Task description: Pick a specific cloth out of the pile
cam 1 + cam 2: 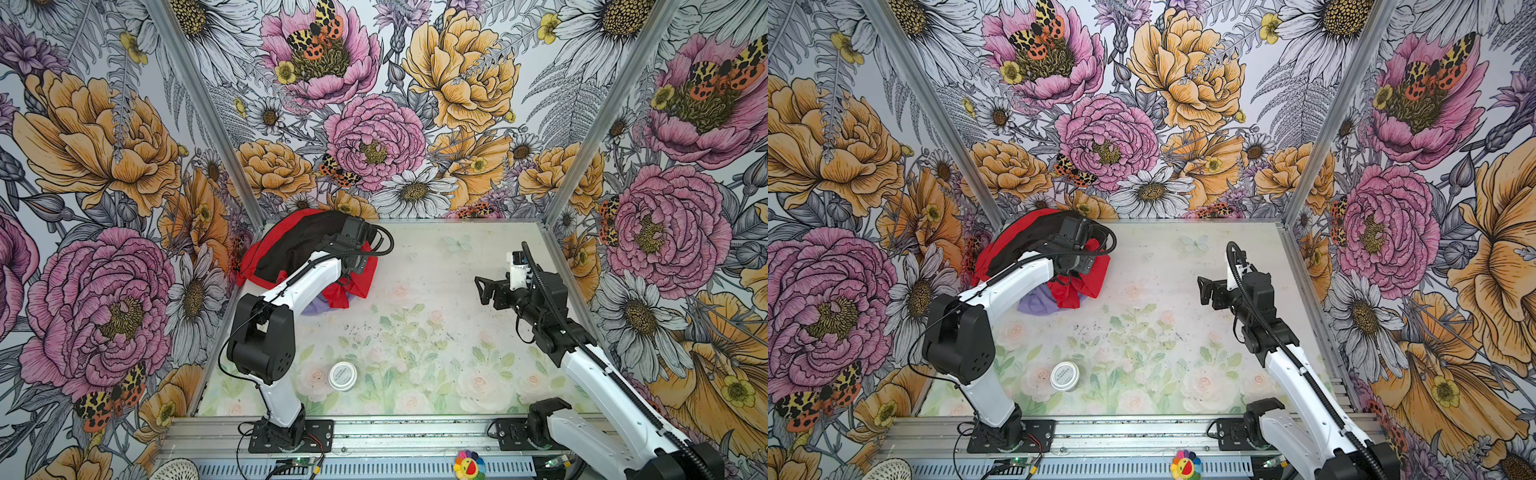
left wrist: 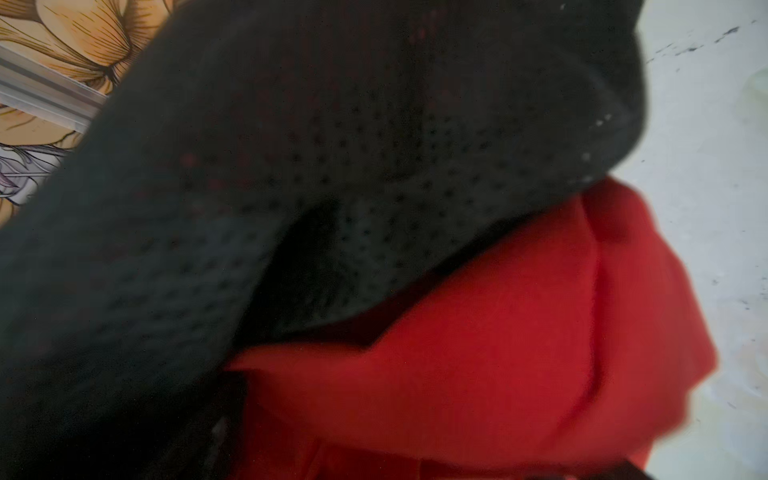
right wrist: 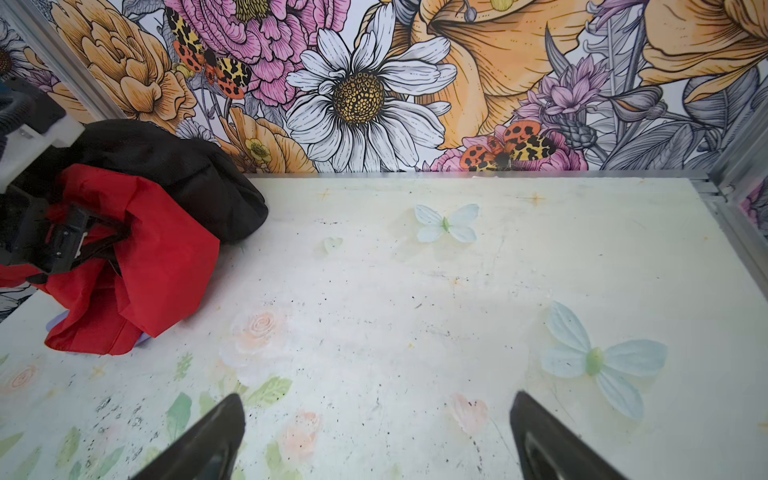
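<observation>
The pile [image 1: 307, 253] lies at the table's back left corner: a black mesh cloth [image 2: 291, 166] draped over a large red cloth [image 2: 498, 332]. The lavender cloth [image 1: 315, 306] [image 1: 1036, 303] pokes out from under the red cloth's near edge, mostly covered. My left gripper [image 1: 347, 279] [image 3: 112, 239] is down on the red cloth with its jaws spread and nothing visibly pinched. In the left wrist view its fingers are hidden by fabric. My right gripper [image 1: 482, 291] [image 3: 376, 405] hovers open over bare table at the right, well away from the pile.
A round white tin [image 1: 343, 376] sits near the table's front left, beside the left arm's base. A rainbow flower toy [image 1: 468, 465] rests on the front rail. Floral walls and aluminium posts enclose the back and both sides, and the pile lies against the back left corner.
</observation>
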`<state>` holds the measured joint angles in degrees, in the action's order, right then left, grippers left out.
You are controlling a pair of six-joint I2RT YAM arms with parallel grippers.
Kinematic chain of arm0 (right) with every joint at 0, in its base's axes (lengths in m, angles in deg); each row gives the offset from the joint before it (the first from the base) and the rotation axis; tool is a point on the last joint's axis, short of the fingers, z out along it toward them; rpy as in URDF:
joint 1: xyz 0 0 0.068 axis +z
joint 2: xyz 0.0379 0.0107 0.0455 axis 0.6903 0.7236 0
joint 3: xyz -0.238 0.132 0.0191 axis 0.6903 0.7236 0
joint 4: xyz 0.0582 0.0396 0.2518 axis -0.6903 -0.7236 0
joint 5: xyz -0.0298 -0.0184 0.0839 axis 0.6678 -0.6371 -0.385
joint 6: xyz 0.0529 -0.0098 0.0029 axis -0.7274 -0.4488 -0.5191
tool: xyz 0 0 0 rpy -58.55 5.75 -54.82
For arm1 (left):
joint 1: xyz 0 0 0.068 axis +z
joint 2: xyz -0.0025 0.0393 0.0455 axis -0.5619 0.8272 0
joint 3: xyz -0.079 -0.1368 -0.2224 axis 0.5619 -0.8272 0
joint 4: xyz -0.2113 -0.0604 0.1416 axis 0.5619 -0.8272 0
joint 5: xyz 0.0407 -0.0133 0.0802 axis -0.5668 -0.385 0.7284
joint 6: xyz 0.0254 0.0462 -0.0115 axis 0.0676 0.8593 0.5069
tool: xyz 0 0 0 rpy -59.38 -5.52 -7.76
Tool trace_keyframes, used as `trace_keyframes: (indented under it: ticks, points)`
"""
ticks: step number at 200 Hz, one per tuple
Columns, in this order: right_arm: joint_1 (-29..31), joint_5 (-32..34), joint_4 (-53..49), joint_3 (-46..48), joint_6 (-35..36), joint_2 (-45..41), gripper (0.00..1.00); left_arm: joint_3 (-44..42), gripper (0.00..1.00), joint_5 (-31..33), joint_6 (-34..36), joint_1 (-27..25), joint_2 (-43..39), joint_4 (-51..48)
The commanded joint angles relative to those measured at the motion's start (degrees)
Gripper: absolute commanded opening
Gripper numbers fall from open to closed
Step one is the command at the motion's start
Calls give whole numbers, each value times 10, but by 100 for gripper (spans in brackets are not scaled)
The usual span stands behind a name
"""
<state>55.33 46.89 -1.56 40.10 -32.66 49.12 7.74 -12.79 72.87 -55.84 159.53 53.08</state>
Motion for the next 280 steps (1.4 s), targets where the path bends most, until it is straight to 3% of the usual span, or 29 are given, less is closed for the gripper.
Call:
trace_keyframes:
  ticks: [1,20,53,77,106,162,211,280]
  points:
    - [5,-9,1,-12,-6,8,100,12,99,-32,-16,18,35,18]
    - [7,-11,1,-14,-6,14,99,14,96,-38,-19,23,65,27]
    - [13,-8,1,-17,-6,23,100,13,67,-65,-34,31,87,41]
    - [17,-9,1,-16,-6,25,99,9,41,-88,-41,42,90,50]
    - [27,-3,2,-14,-5,28,100,5,0,-118,-51,54,72,60]
    - [75,6,9,-23,-20,52,99,1,0,-157,-56,61,-39,90]
    - [162,55,52,-35,-43,94,98,23,0,-159,-56,77,-96,102]
    - [304,109,137,-112,-57,269,94,-18,0,-195,-74,128,-155,143]
